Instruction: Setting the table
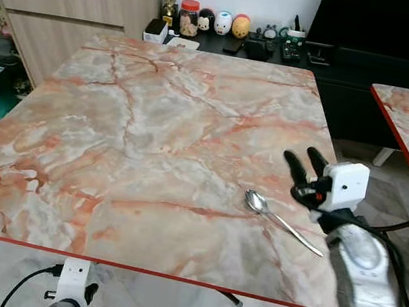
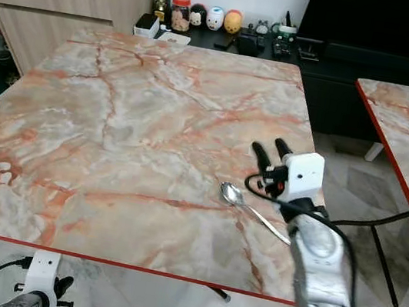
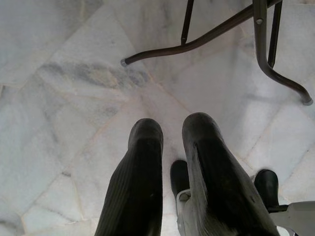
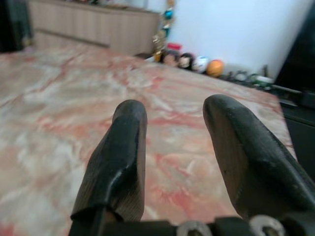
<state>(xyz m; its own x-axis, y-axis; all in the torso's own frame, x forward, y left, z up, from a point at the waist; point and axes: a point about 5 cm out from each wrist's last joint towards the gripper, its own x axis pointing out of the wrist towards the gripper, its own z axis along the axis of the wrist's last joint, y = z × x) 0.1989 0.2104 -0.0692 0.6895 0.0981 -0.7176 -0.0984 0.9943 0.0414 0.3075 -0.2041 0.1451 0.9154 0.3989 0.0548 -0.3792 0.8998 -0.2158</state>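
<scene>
Home dining room: marble table [image 1: 154, 130], sideboard [image 1: 65, 3].

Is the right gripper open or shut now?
Open. The right gripper is above the table past the spoon, and its fingers stand apart with nothing between.

A square table [image 1: 156, 115] with a pink-veined marble top and red edging is carrying one metal spoon [image 1: 279, 221], which is lying near its right front corner, bowl pointing inward
</scene>
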